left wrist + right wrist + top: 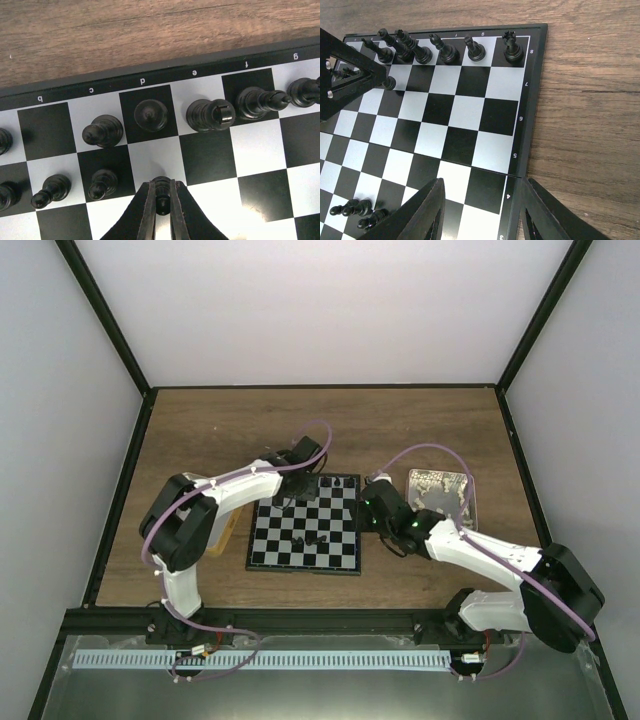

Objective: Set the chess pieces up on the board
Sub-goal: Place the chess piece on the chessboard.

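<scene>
The board (300, 568) lies mid-table between my arms. Black chess pieces stand along its far row: in the left wrist view on c (102, 131), d (151, 115), e (210, 115), f (260, 101) and g (302, 92). Three pawns (102, 183) stand in the second row. My left gripper (161, 200) is shut on a small black pawn (161, 192), just above the white second-row square in file d. My right gripper (482, 187) is open and empty, low over the board's right border (532, 100) near rows 3 and 4.
A pinkish tray (443, 492) sits right of the board behind my right arm. A yellow-rimmed tray (228, 532) is mostly hidden under my left arm. A few loose pieces (355, 207) lie on the board's near half, around the middle. My left gripper's body (350, 80) shows in the right wrist view.
</scene>
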Robot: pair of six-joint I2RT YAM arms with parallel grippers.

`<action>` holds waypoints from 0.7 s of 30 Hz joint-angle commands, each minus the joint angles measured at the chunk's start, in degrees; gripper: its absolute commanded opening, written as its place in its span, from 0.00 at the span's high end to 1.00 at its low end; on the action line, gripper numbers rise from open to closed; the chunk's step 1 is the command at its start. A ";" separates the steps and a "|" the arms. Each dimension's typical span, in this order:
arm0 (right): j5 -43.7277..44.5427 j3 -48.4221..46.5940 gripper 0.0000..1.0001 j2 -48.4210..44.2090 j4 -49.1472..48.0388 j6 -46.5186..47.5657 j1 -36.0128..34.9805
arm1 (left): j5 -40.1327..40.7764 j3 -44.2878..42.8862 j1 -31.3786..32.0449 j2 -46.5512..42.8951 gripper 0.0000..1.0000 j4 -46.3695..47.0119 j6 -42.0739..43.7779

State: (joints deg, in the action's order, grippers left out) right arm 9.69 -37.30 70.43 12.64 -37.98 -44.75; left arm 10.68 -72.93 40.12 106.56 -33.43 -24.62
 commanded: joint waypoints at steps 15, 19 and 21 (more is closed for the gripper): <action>1.10 -0.39 0.57 1.06 -0.94 0.86 0.46 | 2.56 -1.97 -0.36 2.78 0.79 0.79 1.69; 0.86 -0.38 0.57 1.06 -1.13 0.87 0.39 | 1.45 -2.35 -0.23 1.67 0.74 0.57 1.86; 0.77 -0.49 0.57 0.98 -1.13 0.84 0.45 | 0.89 -2.31 -0.24 0.33 0.72 0.50 1.78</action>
State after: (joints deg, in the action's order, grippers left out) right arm 9.65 -37.30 71.33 12.36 -37.95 -44.75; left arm 12.12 -73.84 40.05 108.66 -32.62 -23.27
